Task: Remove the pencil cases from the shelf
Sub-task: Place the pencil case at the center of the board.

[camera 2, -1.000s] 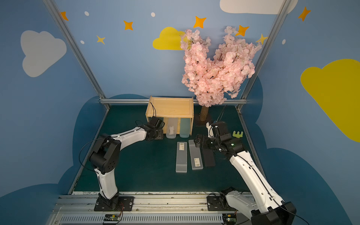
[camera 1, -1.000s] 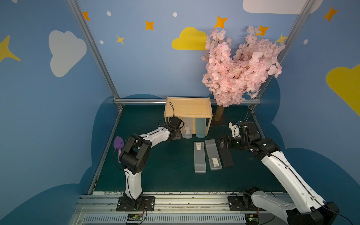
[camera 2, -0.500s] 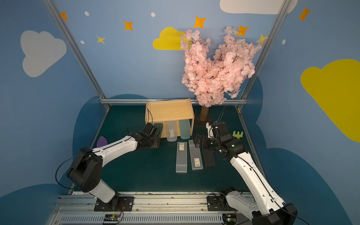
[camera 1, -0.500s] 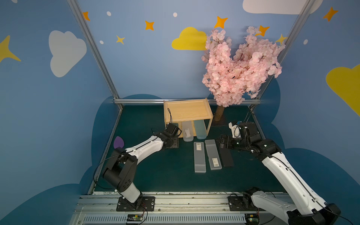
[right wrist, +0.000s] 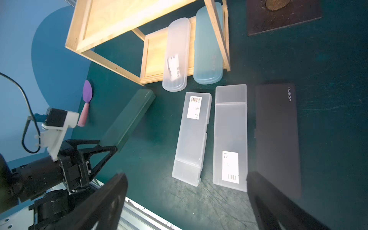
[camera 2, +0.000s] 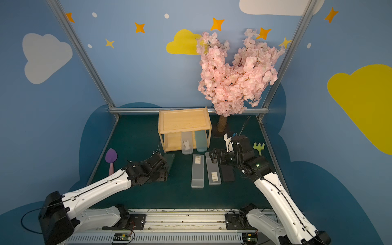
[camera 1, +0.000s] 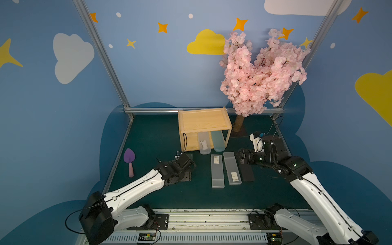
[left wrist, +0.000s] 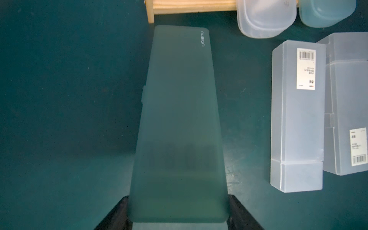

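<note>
My left tool [left wrist: 178,215] is clamped on the near end of the dark green case [left wrist: 179,119], one finger on each long side. The case runs straight ahead of the tool, and its far end stops just short of the front corner post of the shelf [left wrist: 191,7], so it is out of the shelf. Its near end is held up off the tabletop [left wrist: 59,99].

To that tool's right, three cases lie flat on the tabletop side by side: the first frosted case [camera 1: 217,174], the second frosted case [camera 1: 232,168] and the black case [camera 1: 247,172]. My right tool [right wrist: 186,175] hangs above the second frosted case and the black case, jaws wide apart, gripping nothing.

Ahead of both tools, the shelf's lower tier holds the clear case [right wrist: 176,55] and the light blue case [right wrist: 208,45] next to each other, their front ends poking out past the shelf edge. A white slip shows through the clear one.

A second ago my left tool was at the shelf's front left corner; it has since drawn back toward its base. The shelf stood square to the back rail then and now sits slightly skewed. The left elbow has dropped, so the purple trowel [camera 1: 129,161], half hidden before, is in full view to that tool's left. The right tool and the three cases in the row have not shifted; the two in the shelf have moved slightly forward with the shelf.
</note>
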You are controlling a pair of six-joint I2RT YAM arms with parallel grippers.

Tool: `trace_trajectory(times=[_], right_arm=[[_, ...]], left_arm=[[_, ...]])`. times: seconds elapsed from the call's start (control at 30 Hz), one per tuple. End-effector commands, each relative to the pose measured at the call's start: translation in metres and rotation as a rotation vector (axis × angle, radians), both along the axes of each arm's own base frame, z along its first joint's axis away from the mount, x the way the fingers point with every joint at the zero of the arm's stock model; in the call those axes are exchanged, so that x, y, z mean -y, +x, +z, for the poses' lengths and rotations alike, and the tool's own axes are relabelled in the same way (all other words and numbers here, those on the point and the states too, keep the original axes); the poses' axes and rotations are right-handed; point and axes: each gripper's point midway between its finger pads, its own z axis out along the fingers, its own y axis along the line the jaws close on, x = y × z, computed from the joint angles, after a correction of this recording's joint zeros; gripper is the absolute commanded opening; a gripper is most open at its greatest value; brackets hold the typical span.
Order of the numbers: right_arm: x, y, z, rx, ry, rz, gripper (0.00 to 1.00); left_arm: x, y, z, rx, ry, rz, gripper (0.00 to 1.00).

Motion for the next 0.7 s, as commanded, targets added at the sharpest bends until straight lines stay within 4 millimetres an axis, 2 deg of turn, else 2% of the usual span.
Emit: trace_trajectory(times=[0.0, 0.1, 0.23, 0.43, 0.67], right_arm=[[-0.002, -0.004, 0.001, 0.010, 0.004, 0.003, 0.98], [-0.009, -0.005, -0.001, -0.002, -0.012, 0.035, 0.98], [-0.015, -0.001, 0.002, 0.009, -0.018, 0.055, 0.98], [-0.020, 0.005, 0.006, 0.018, -0.019, 0.064, 0.98], [-0.022, 0.007, -0.005, -0.001, -0.023, 0.061, 0.98]], left_arm=[[-0.004, -0.024, -0.006, -0.042, 0.012, 0.062, 0.70], [0.004, -0.043, -0.014, -0.050, 0.014, 0.067, 0.70], [0.012, -0.055, -0.026, -0.065, 0.029, 0.072, 0.71], [0.041, -0.050, -0.035, -0.090, 0.014, 0.027, 0.75], [0.054, -0.042, -0.051, -0.135, 0.064, 0.009, 0.79]])
